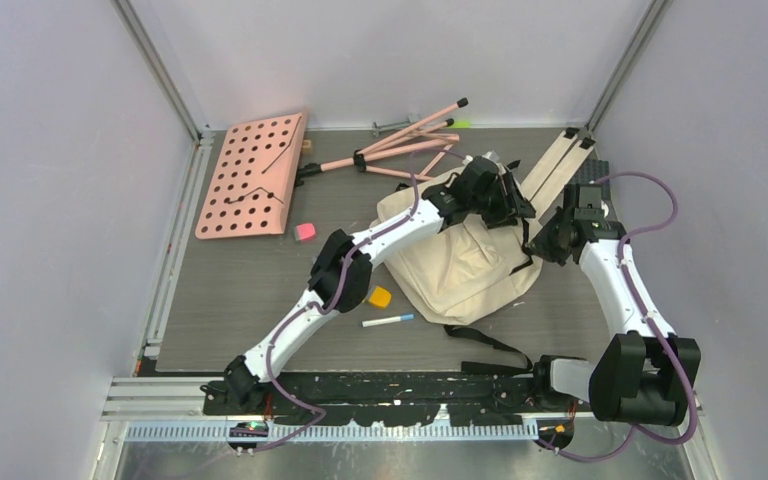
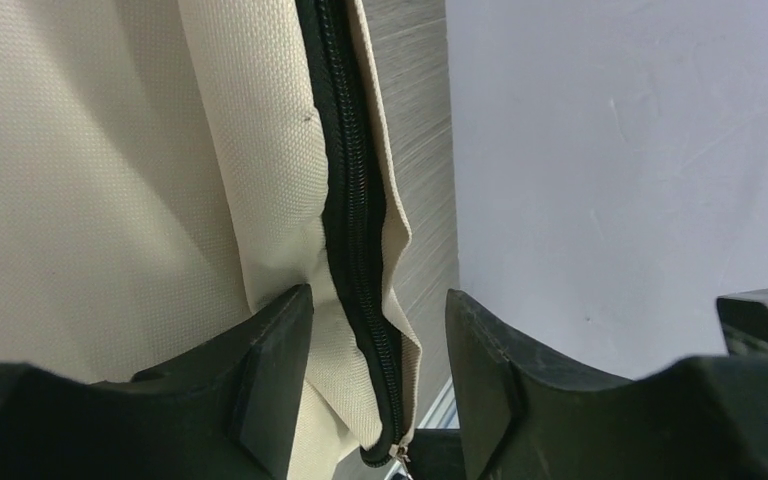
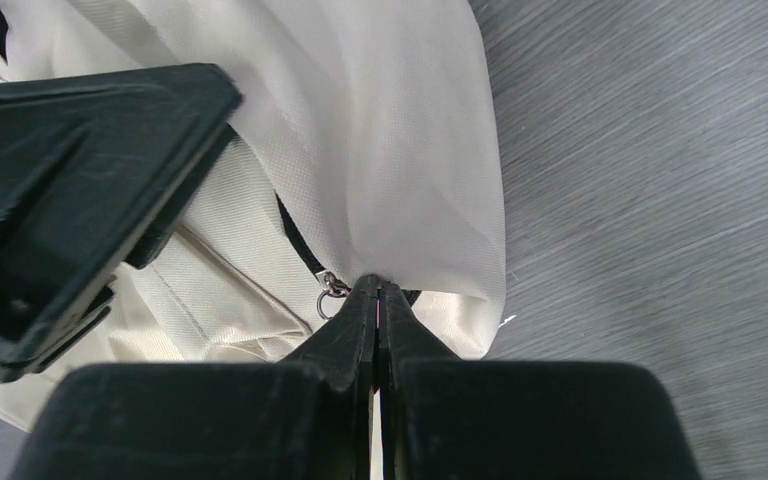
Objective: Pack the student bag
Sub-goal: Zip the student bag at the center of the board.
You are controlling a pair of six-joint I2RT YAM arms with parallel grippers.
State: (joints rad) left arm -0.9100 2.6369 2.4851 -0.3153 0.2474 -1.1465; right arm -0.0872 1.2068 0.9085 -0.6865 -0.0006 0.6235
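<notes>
2 left fingers (image 2: 272, 385) astride bag (image 2: 80, 180) edge

One bag (image 1: 460, 270), one pegboard (image 1: 250, 175), one pen (image 1: 388, 321)

Three cameras are watching the student bag (image 1: 460, 265): one from high up, two from right against it.
The top external camera is hanging high on the bag's near side, facing down and away, far enough back to be taking in the whole worktop (image 1: 250, 300) around the bag. The left wrist camera is riding behind the left hand (image 2: 378, 305), peering along its fingers (image 2: 270, 380) at the bag's black zipper (image 2: 350, 200) from very close, with a pale wall (image 2: 610, 150) showing past the bag's edge. The right wrist camera is looking past the right hand (image 3: 378, 300) at a cream fold of the bag, equally close. All three are sharing the bag's right edge.
</notes>
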